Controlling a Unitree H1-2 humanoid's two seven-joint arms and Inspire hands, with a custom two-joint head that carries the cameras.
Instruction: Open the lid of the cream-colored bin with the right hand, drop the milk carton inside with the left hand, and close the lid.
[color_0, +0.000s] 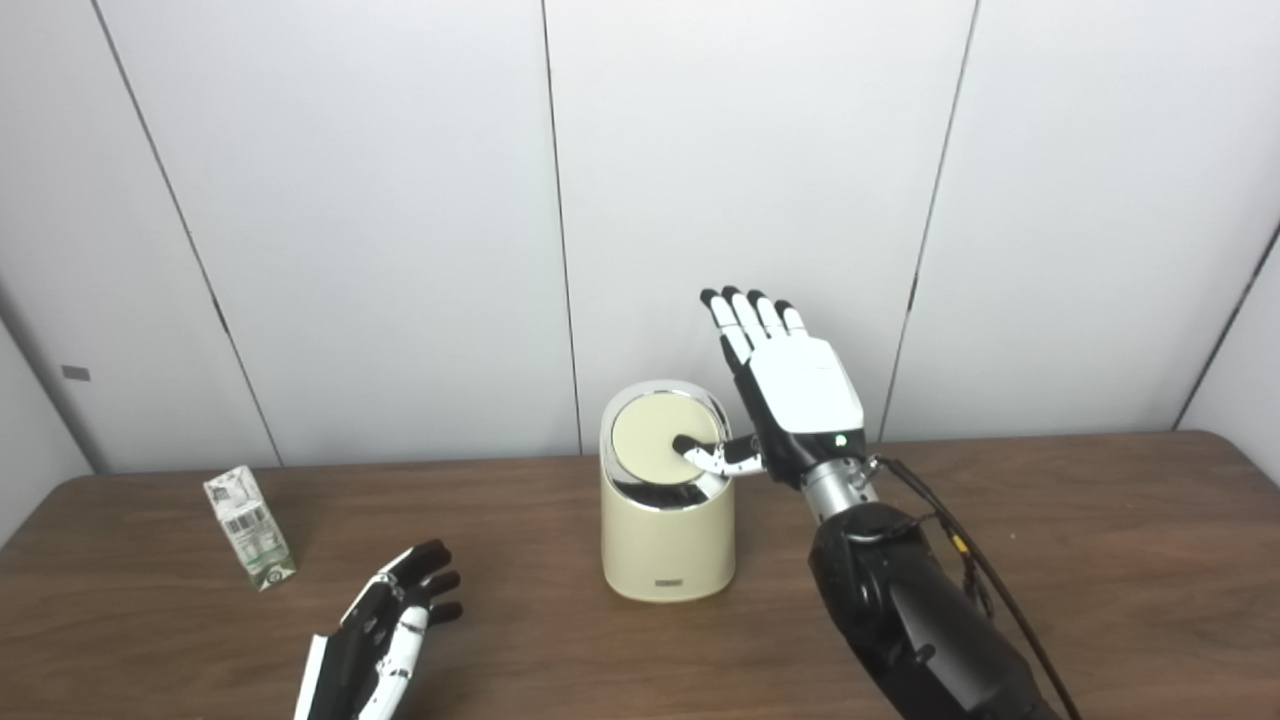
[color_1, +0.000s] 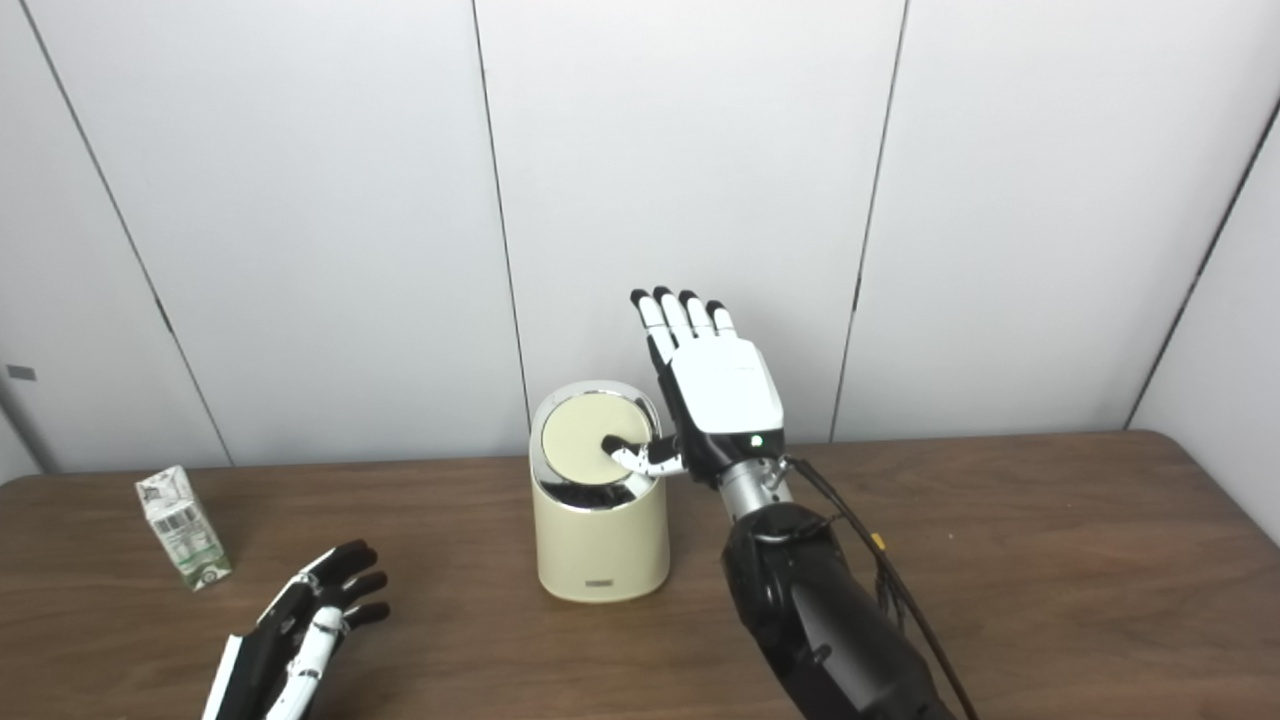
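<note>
Two hands, one carton and one bin are on show above a brown wooden table (color_0: 1100, 560). Nearest, by the front edge and left of the middle, the left hand (color_0: 385, 625) hovers low over the wood with its fingers partly bent and nothing in it; its wrist and arm are cut off by the bottom of the picture. The right arm rises from the front edge right of the middle, its black forearm partly cut off too.

A little farther back, towards the left edge, one small milk carton (color_0: 250, 526) stands on the table, leaning slightly, well apart from the left hand and from the bin. Its print is too small to read.

Near the middle of the table stands one cream-coloured bin (color_0: 667, 545) with a shiny chrome rim. Its round cream lid (color_0: 650, 440) sits tilted within that rim, and whether it is fully shut cannot be told; the inside of the bin is hidden.

Just right of the bin, the right hand (color_0: 790, 395) is held upright, fingers straight and together, pointing up, gripping nothing. Its thumb (color_0: 712, 455) reaches sideways and rests on the lid's right part.

Behind the far edge stands a white panelled wall (color_0: 400, 200).
</note>
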